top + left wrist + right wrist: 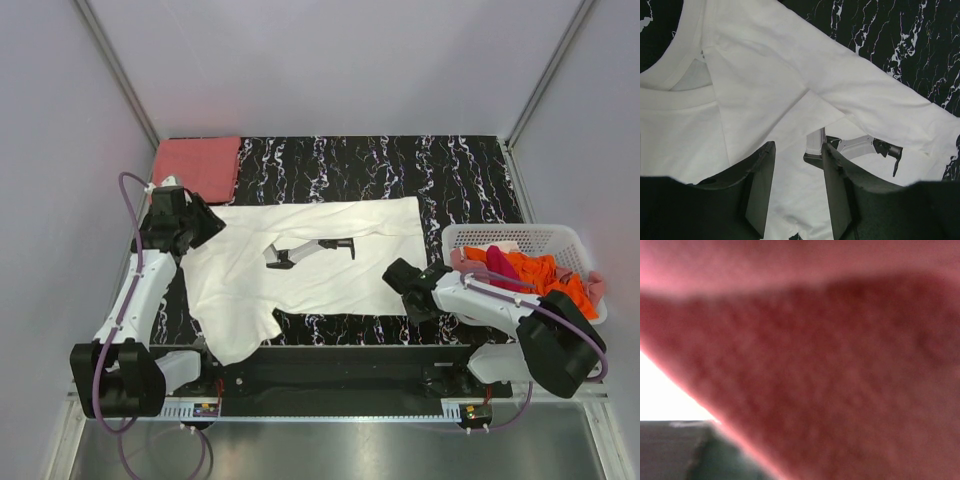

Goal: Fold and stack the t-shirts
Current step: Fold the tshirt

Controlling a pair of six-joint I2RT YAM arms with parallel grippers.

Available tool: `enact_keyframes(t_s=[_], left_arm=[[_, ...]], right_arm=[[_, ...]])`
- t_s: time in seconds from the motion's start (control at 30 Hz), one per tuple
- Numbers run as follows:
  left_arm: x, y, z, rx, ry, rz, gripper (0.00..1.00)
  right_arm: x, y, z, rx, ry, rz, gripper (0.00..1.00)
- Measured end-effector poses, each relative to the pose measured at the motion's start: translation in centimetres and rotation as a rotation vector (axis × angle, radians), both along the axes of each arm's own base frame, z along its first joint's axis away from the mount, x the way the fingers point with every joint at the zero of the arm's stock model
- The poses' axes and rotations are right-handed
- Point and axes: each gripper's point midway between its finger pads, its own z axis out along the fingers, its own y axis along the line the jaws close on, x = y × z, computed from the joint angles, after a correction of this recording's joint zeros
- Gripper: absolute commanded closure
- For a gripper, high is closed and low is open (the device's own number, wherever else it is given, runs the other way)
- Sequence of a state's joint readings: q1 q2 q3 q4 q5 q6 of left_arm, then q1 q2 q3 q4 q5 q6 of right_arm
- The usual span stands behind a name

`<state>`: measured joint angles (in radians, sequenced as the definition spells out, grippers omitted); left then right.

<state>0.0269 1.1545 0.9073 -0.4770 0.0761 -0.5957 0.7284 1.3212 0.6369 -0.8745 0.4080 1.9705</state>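
Left gripper point(797, 150) hangs open over the spread cream shirt point(320, 260); right gripper point(405, 280) unclear. Salmon shirt point(197, 165) lies folded beyond it, other shirts point(530, 270) in the basket point(500, 232).

The top external camera looks steeply down from above and behind the arm bases, far enough off to hold the whole desk point(400, 165), with the cream-white t-shirt point(380, 225) at centre and the basket point(500, 232) at 3 o'clock. The left wrist camera hangs close over that same shirt, facing down past its own fingers point(757, 190) at the printed graphic point(855, 147), which both views share. The right wrist camera sits so near a pink cloth point(840, 365) that all blurs, one finger point(670, 450) at 7 o'clock.
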Motion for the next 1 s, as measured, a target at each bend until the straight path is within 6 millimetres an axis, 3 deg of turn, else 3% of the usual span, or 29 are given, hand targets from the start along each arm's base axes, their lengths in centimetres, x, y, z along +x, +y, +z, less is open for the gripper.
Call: enact_keyframes(t_s=[0.1,0.13,0.27,0.37,0.57,0.83,1.0], left_arm=[[-0.1,-0.1,0.4,0.013,-0.016,-0.023,0.52],[-0.2,-0.2,0.8,0.016,-0.033,-0.036,0.52],[-0.4,-0.7,1.9,0.027,-0.074,-0.080,0.53],[-0.8,-1.5,1.5,0.040,-0.065,-0.138,0.54],[-4.1,-4.7,-1.3,0.122,0.052,-0.319,0.53],[-10.2,-9.2,-4.8,0.244,0.220,-0.512,0.50],[-13.2,-11.0,-8.7,0.243,0.385,-0.543,0.49]], right_arm=[[0.6,0.0,0.0,0.004,-0.036,-0.003,0.86],[0.8,0.1,0.1,0.007,-0.049,-0.004,1.00],[1.4,0.2,0.1,0.017,-0.085,-0.011,1.00],[1.6,0.2,0.5,0.024,-0.103,-0.012,1.00],[2.9,0.9,3.0,0.070,-0.186,-0.012,1.00],[4.2,1.6,6.2,0.116,-0.293,0.044,1.00],[4.9,1.7,7.7,0.129,-0.361,0.072,1.00]])
